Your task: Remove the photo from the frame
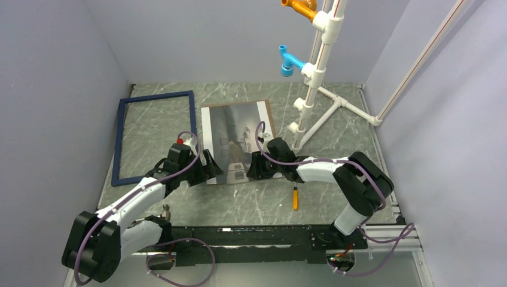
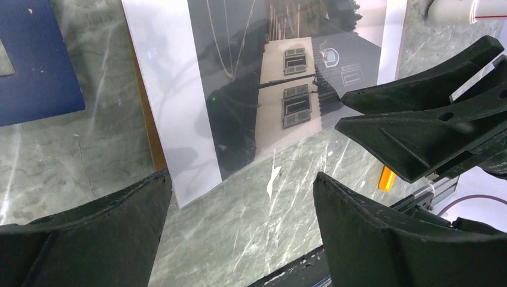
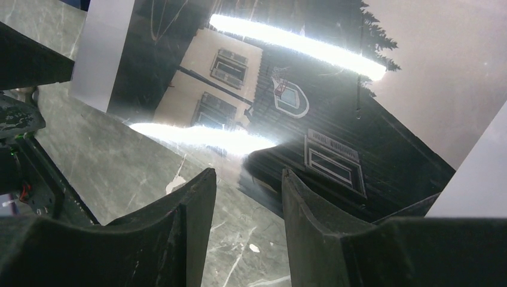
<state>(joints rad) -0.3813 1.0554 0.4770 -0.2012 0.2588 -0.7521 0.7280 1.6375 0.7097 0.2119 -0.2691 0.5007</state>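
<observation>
Since the marbled tabletop [image 1: 251,206] carries the navy frame [image 2: 42,60] empty, left of and beyond the left claw [image 2: 239,191], the photo [image 1: 230,137] is found outside it, lying flat just ahead of both claws. As a glossy, board-backed print, it is judged light, fairly stiff and slippery; a pinch at its near edge is advised. The left claw is spread wide and empty, and the right claw [image 3: 248,179] is held half apart with nothing clamped. No writing can be read.
</observation>
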